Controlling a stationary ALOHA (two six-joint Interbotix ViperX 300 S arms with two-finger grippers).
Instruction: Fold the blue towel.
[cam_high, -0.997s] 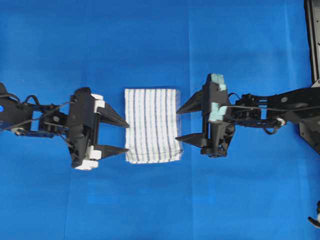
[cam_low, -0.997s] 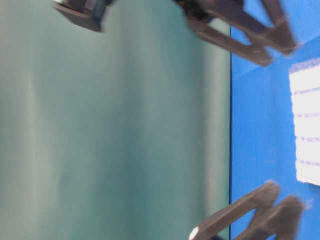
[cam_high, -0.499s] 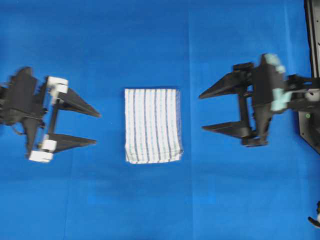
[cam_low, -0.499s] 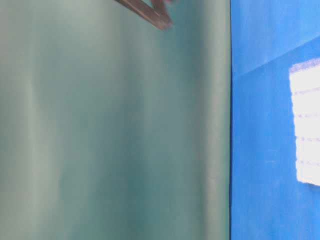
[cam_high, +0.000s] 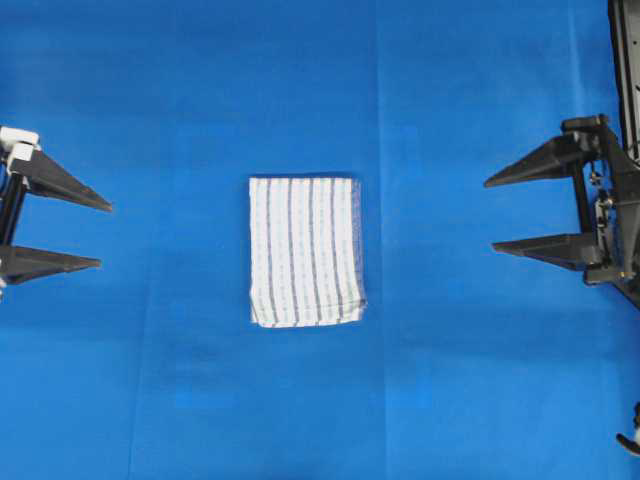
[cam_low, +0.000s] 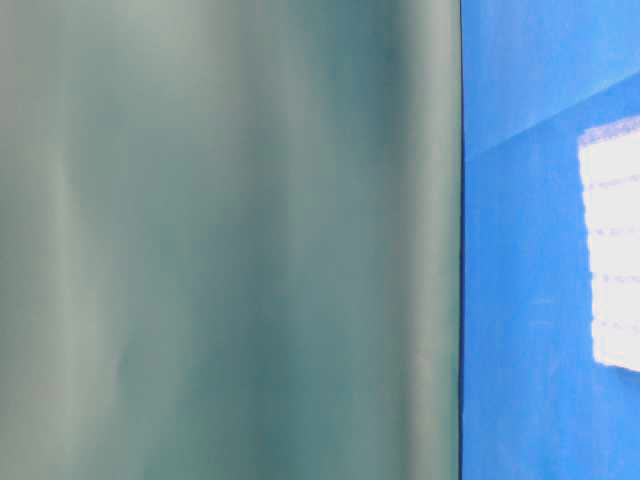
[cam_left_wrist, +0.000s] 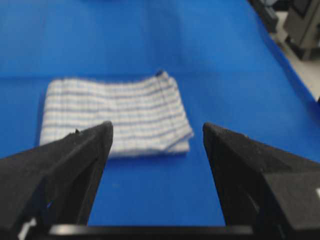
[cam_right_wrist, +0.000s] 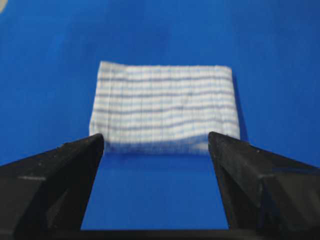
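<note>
Overhead view, blue towel (cam_high: 305, 252) folded flat, long axis top-to-bottom

The blue towel (cam_high: 305, 252) lay folded at the centre of the overhead frame, flat on the worktop (cam_high: 200, 90). The left pincer (cam_high: 95, 235) sat at the far left edge and the right pincer (cam_high: 490, 214) near the far right edge, each well apart from the towel, with their tips pointing inward toward it. In the table-level view the towel (cam_low: 612, 250) lay at the right edge.
</note>
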